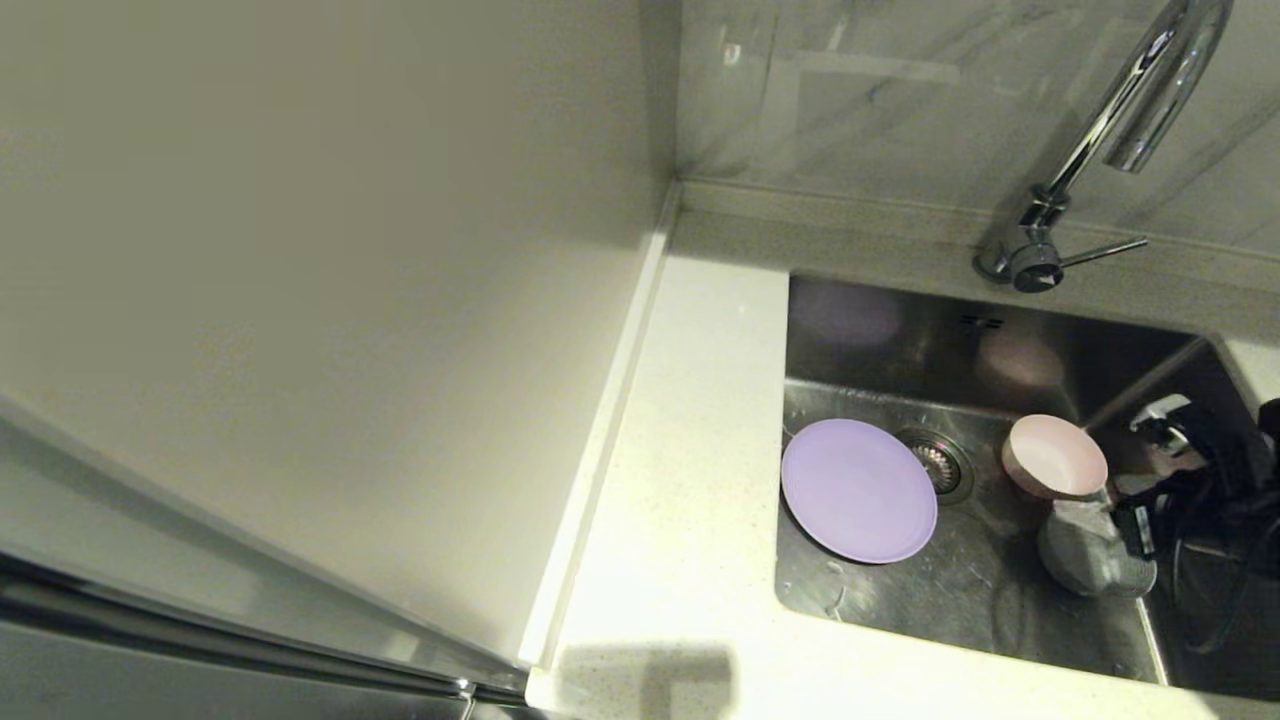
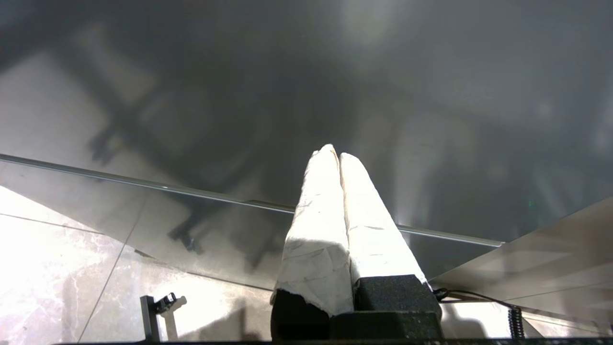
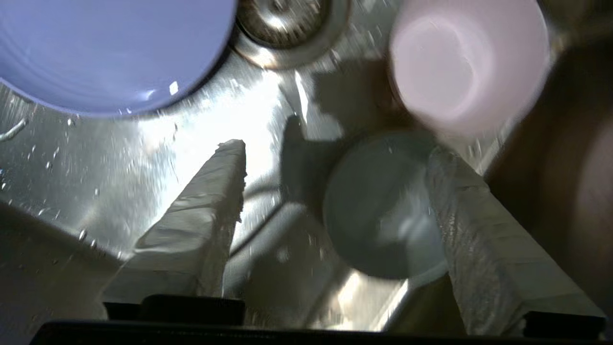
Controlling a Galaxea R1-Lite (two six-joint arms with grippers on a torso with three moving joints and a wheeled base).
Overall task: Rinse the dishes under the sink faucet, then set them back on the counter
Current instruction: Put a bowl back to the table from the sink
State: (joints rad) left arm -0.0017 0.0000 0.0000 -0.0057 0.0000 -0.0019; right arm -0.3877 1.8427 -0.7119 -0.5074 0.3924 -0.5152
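In the sink [image 1: 880, 340], the lilac plate [image 1: 858, 490] lies flat at the left, beside the drain strainer [image 1: 938, 462]. The pink bowl [image 1: 1055, 457] sits right of the drain, and the blue-grey bowl [image 1: 1095, 550] is just in front of it. My right arm [image 1: 1200, 490] reaches into the basin from the right. My right gripper [image 3: 335, 148] is open above the wet sink floor. The blue-grey bowl [image 3: 383, 206] sits between its fingers, close against one finger [image 3: 459, 215]. The pink bowl [image 3: 459, 67] and plate [image 3: 110, 48] lie beyond the tips. My left gripper [image 2: 335, 153] is shut on nothing, away from the sink.
The chrome faucet [image 1: 1120, 110] arches over the sink's back right, its lever [image 1: 1100, 252] pointing right. White counter [image 1: 690, 480] runs along the sink's left and front. A beige wall panel [image 1: 300, 300] stands at the left.
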